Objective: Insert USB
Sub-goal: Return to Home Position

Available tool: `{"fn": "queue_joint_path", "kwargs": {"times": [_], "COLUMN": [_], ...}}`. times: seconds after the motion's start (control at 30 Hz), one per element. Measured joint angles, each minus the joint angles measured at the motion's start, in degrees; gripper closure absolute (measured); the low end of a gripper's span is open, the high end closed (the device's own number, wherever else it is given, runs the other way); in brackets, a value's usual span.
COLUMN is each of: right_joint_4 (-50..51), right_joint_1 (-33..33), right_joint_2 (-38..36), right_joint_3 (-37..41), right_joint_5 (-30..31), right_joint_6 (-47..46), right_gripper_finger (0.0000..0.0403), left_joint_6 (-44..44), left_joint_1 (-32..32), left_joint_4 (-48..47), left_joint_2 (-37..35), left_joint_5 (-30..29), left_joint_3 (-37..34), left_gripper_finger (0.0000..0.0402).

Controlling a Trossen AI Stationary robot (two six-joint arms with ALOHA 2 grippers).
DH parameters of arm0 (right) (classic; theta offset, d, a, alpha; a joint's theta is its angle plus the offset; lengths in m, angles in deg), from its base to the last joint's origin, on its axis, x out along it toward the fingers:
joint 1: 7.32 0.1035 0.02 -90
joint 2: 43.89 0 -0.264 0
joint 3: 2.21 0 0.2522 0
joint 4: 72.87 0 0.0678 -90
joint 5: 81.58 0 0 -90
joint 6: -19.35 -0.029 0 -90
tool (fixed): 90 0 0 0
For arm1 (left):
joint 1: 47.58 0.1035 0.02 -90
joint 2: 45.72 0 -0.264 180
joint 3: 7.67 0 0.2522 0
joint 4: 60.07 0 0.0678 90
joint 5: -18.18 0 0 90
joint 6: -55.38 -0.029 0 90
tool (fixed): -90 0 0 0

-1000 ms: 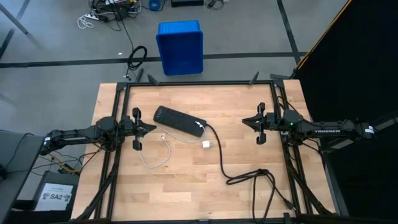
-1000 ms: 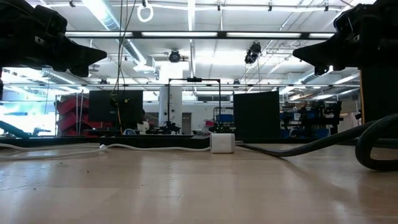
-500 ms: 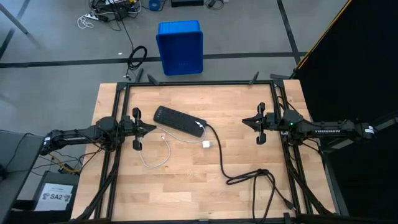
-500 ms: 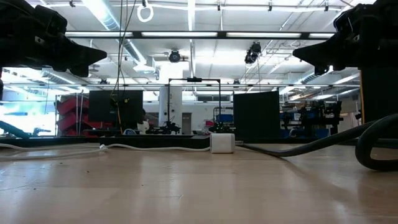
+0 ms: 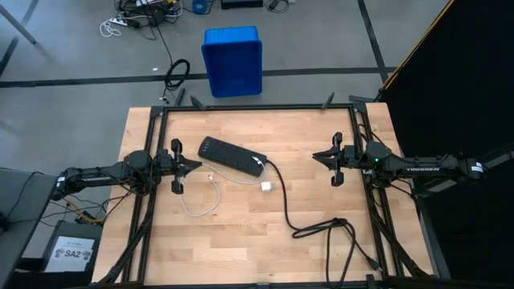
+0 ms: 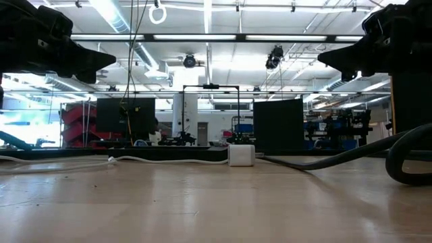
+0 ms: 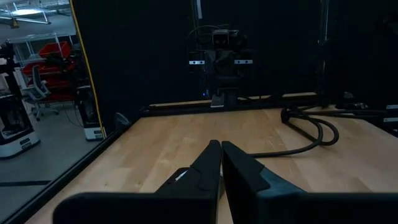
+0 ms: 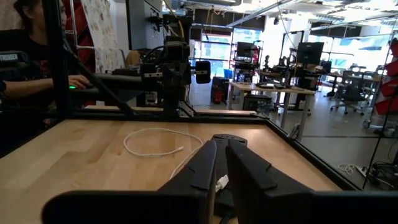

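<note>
Both hands are closed and empty, raised at opposite sides of the bench: left hand, right hand. The USB cable lies unplugged in a loose U, with one end just inboard of your left hand, so it is nearer that arm. The charger sits apart from it, beside the strip's cord end and slightly nearer your right. Judgement: left takes the plug, right steadies the charger.

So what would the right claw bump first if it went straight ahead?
Probably the left claw facing it. The right claw hangs above the table, so it likely clears the strip.
</note>
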Motion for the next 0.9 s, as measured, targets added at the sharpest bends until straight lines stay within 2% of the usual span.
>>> {"fn": "queue_joint_path", "kwargs": {"times": [0.9], "right_joint_4": [0.0], "right_joint_1": [0.0], "right_joint_2": [0.0], "right_joint_3": [0.0], "right_joint_5": [0.0], "right_joint_6": [0.0], "right_gripper_finger": [0.0402], "left_joint_6": [0.0], "left_joint_1": [0.0], "left_joint_4": [0.0], "left_joint_2": [0.0], "left_joint_5": [0.0], "left_joint_3": [0.0], "left_gripper_finger": [0.0401]}}
